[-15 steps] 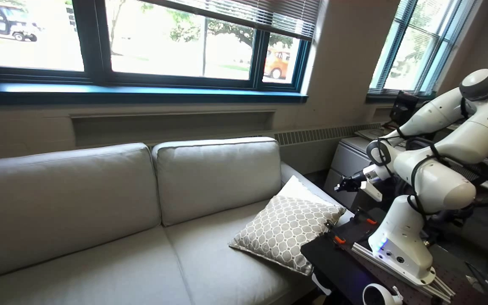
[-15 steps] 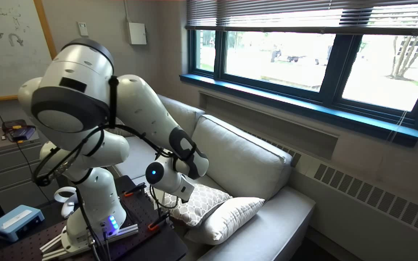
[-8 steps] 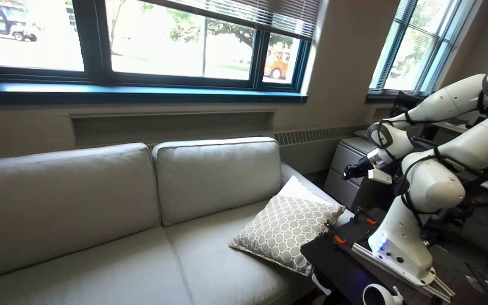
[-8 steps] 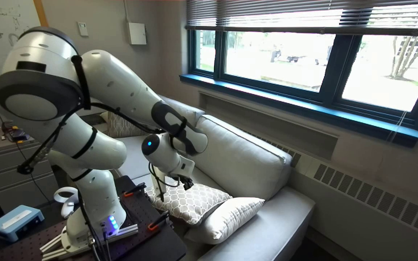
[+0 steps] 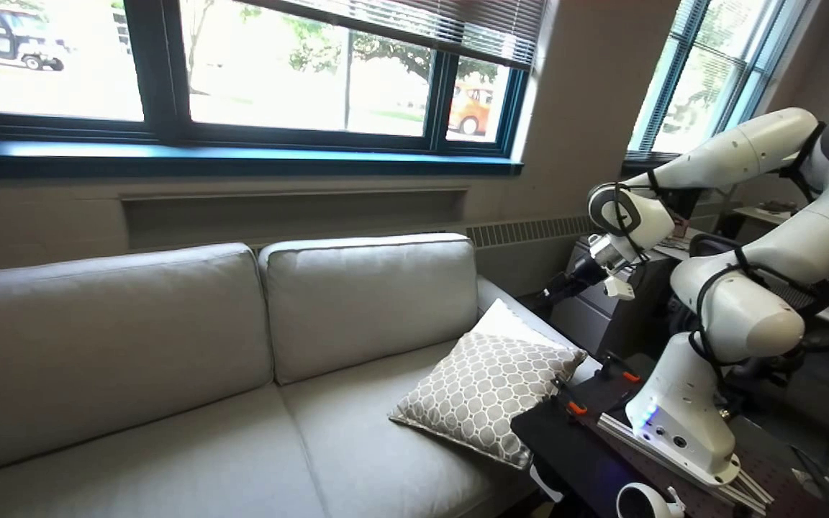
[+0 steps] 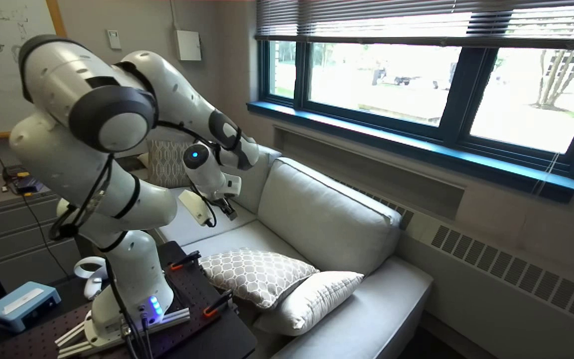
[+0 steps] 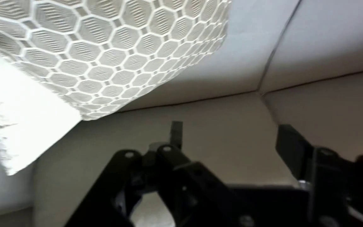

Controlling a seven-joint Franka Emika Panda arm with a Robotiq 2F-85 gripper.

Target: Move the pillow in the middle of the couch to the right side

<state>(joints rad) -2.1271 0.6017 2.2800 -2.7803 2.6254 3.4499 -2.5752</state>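
The beige lattice pillow (image 5: 490,388) lies on the right-hand seat of the grey couch (image 5: 191,439), against the smaller white pillow (image 6: 317,301) by the armrest. Both exterior views show it with nothing gripping it. My gripper (image 6: 230,215) hangs above the couch, apart from the pillow. In the wrist view the lattice pillow (image 7: 112,56) fills the upper left, with a corner of the white pillow (image 7: 27,113) below it. There my gripper (image 7: 233,137) stands open, its two fingers well apart, and only couch fabric shows behind the gap.
A black table (image 5: 565,439) with orange-tipped clamps (image 6: 217,304) borders the couch front beside the arm base. Another patterned pillow (image 6: 167,162) rests at the couch's far end. The back cushion (image 6: 332,209) and armrest (image 6: 381,309) rise around the seat.
My gripper has risen and shifted left in both exterior views, away from above the lattice pillow, and its fingers have spread. Both pillows have stayed in place.
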